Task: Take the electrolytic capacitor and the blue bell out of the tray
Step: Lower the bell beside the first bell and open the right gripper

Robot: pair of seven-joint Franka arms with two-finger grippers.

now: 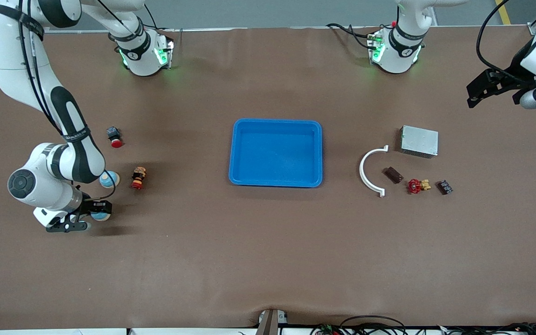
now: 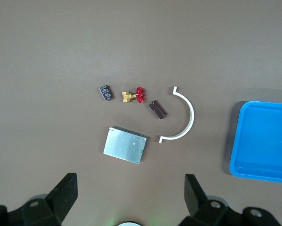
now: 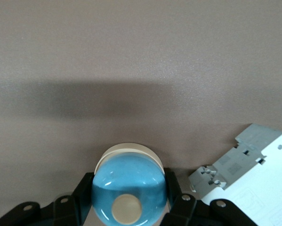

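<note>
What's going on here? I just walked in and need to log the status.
The right hand is shut on a blue bell, low over the table at the right arm's end, clear of the blue tray, which now looks empty. A second blue bell sits on the table next to that arm. The left hand waits open, up over the grey metal box.

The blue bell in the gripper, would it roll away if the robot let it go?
Probably not far. The blue bell is a smooth, glossy dome, so it may slip in the right gripper. Its wide cream rim looks flat, so set down upright it should sit still; tipped on edge, it might wobble.
</note>
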